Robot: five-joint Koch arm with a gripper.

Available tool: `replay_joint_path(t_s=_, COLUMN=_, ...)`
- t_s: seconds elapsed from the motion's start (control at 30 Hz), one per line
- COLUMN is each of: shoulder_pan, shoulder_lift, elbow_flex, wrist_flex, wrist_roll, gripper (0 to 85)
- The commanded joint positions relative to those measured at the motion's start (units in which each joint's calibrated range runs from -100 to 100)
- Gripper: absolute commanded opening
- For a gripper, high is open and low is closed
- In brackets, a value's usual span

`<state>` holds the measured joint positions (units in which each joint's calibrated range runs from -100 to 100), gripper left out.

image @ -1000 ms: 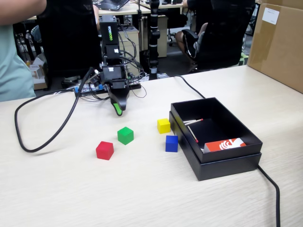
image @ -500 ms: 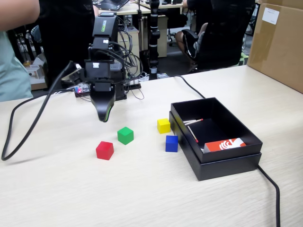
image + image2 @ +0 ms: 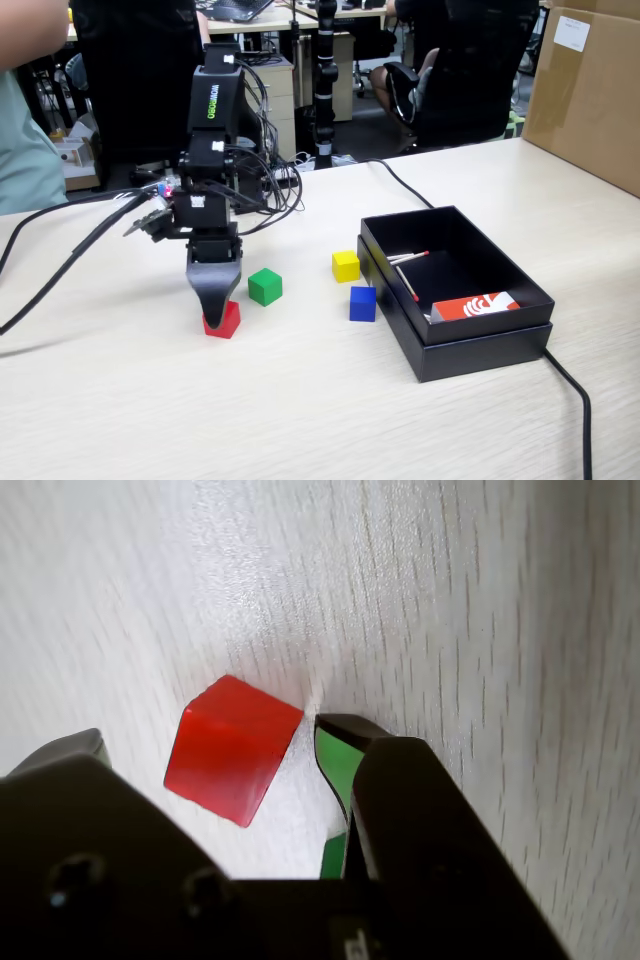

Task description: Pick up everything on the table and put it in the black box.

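Wrist view, red cube [image 3: 232, 750] between spread fingers [image 3: 340, 760], untouched, on table [image 3: 480, 600]

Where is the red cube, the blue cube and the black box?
red cube [image 3: 232, 748], wrist view, on its top face.
blue cube [image 3: 363, 303], fixed view, on its front face.
black box [image 3: 478, 326], fixed view, on its near wall.

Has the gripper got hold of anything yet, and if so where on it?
Nothing is held. The gripper is open, its jaws straddling the red cube on the table, with gaps visible on both sides in the wrist view.
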<state>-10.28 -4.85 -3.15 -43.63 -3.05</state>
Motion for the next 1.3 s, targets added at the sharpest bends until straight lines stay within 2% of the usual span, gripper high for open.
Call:
replay_joint_path(t_s=0.0, shoulder_pan=-0.3, shoulder_lift=-0.4, elbow_flex=4.9, wrist_flex=-2.0, wrist_roll=0.9, gripper=35.2)
replay_joint_path(t_s=0.07, shoulder_pan=-0.3, shoulder_lift=-0.1, elbow_flex=5.7, wrist_flex=-2.5, wrist_roll=1.4, gripper=26.6)
replay_joint_path(t_s=0.13, shoulder_pan=-0.3, shoulder_lift=-0.6, elbow_flex=6.9, wrist_flex=-2.8, wrist_roll=1.9, gripper=13.8)
replay_joint_path(t_s=0.2, shoulder_pan=-0.3, shoulder_lift=-2.1, elbow_flex=7.8, wrist_flex=-2.8, wrist_roll=1.9, gripper=6.9)
replay_joint_path(t_s=0.37, shoulder_pan=1.6, shoulder_lift=-12.0, elbow_flex=13.0, wrist_flex=-8.3, wrist_roll=2.2, gripper=6.9)
replay_joint_path(t_s=0.43, shoulder_pan=7.0, shoulder_lift=-19.5, elbow_flex=20.7, wrist_flex=-13.9, wrist_roll=3.1, gripper=7.0)
replay_joint_path(t_s=0.6, shoulder_pan=14.3, shoulder_lift=-20.1, elbow_flex=30.6, wrist_flex=-17.0, wrist_roll=5.2, gripper=7.0)
replay_joint_path(t_s=0.67, shoulder_pan=18.4, shoulder_lift=-17.1, elbow_flex=34.2, wrist_flex=-17.6, wrist_roll=6.1, gripper=7.0)
replay_joint_path(t_s=0.83, shoulder_pan=24.5, shoulder_lift=-5.9, elbow_flex=41.0, wrist_flex=-17.8, wrist_roll=7.0, gripper=7.2)
replay_joint_path(t_s=1.07, shoulder_pan=26.8, shoulder_lift=15.8, elbow_flex=45.9, wrist_flex=-18.6, wrist_roll=7.9, gripper=7.7)
replay_joint_path(t_s=1.27, shoulder_pan=26.9, shoulder_lift=21.3, elbow_flex=46.1, wrist_flex=-19.7, wrist_roll=8.3, gripper=8.2)
